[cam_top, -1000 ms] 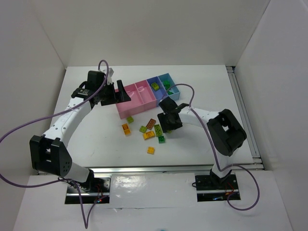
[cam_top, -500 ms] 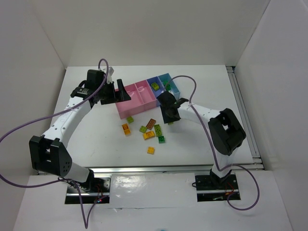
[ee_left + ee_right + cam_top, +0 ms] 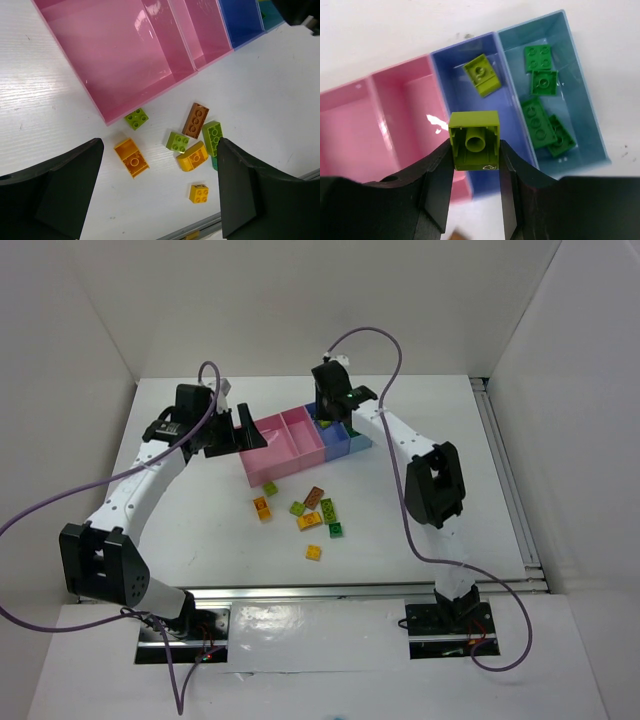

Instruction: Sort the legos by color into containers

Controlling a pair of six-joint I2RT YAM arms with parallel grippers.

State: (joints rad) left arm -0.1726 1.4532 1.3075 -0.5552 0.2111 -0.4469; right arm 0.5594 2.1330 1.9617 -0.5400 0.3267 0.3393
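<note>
On the near side of the row of bins [image 3: 285, 462], a scatter of loose bricks [image 3: 309, 521] was spread over the white table [image 3: 220, 530]. A small orange brick [image 3: 199, 193] lay farthest out from the row. Closer to the row, a rounded orange brick [image 3: 192, 156], a lime square [image 3: 177, 141], a long lime brick [image 3: 214, 137] and a brown brick [image 3: 195, 120] were bunched together. A flat orange brick [image 3: 131, 158] was set off toward the pink end, and a dark green brick [image 3: 336, 530] was found at the edge of the bunch. A lone lime piece [image 3: 137, 118] was seen just beside the near wall of the end pink bin [image 3: 125, 55]; whether it touched the wall could not be told. The left gripper [image 3: 160, 142] was held above the table at that pink end of the row, its jaws spread wide with nothing between them. Past the second pink bin [image 3: 205, 30], the right gripper [image 3: 475, 147] was held over the darker blue bin [image 3: 457, 90]. It was clamped narrowly on a lime brick [image 3: 474, 127], whose hollow underside was turned toward the wrist camera. Another lime block [image 3: 482, 76] lay inside the blue bin toward its far wall. Four dark green pieces [image 3: 543, 81] were lying in the light blue bin [image 3: 572, 95] at the other end of the row.
</note>
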